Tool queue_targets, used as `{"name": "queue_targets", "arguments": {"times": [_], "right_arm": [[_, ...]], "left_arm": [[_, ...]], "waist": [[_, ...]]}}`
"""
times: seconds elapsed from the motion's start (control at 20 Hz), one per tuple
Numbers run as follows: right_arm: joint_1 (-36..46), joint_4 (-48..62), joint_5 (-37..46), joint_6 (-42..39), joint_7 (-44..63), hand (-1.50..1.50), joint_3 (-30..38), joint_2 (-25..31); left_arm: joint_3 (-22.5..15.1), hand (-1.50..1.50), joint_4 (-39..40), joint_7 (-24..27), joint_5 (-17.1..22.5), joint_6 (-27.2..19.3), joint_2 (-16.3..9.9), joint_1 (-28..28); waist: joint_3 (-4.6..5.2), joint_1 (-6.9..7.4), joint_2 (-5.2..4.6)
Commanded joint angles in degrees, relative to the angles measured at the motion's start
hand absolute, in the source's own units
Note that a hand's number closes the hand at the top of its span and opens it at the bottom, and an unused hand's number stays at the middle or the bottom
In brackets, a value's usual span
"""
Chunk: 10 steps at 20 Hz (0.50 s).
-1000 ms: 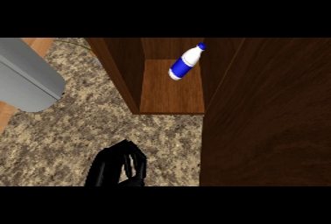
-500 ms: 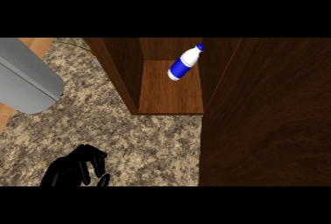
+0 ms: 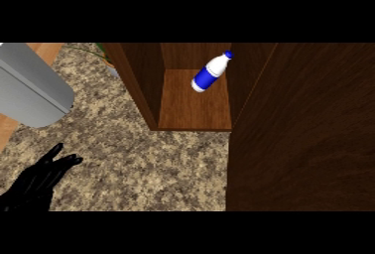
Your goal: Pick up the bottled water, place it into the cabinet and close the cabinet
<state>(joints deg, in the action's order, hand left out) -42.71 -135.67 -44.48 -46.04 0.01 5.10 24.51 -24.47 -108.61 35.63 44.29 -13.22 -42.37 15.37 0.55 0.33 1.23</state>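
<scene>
The bottled water [image 3: 210,74], white with a blue label and cap, leans tilted inside the open wooden cabinet [image 3: 195,110], on its floor near the back right. Nothing touches it. My left hand [image 3: 40,179] shows at the view's lower left over the speckled counter, well away from the cabinet, fingers straight and holding nothing. The cabinet's dark door [image 3: 304,134] stands open along the right side of the view. My right hand does not show.
A large grey rounded body [image 3: 31,88] fills the upper left. Speckled stone counter [image 3: 154,168] lies between my hand and the cabinet front. A bit of green [image 3: 97,51] shows behind the cabinet's left wall.
My left hand has drawn back from the lower middle to the lower left corner, and its fingers have straightened. The bottle and the door have not moved.
</scene>
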Motion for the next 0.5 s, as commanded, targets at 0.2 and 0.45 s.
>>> {"name": "queue_targets", "arguments": {"times": [0.2,0.45], "right_arm": [[3.66,-16.74,8.79,3.53,6.43,1.5,-4.94,1.52],[9.66,-15.99,9.88,3.63,9.52,1.5,-9.39,3.89]], "left_arm": [[6.88,-1.5,-2.48,0.54,5.13,5.01,-5.66,5.34],[9.39,-1.5,-3.31,-0.06,7.67,7.16,-7.57,7.09]], "waist": [[0.35,1.15,0.35],[0.48,1.41,0.46]]}}
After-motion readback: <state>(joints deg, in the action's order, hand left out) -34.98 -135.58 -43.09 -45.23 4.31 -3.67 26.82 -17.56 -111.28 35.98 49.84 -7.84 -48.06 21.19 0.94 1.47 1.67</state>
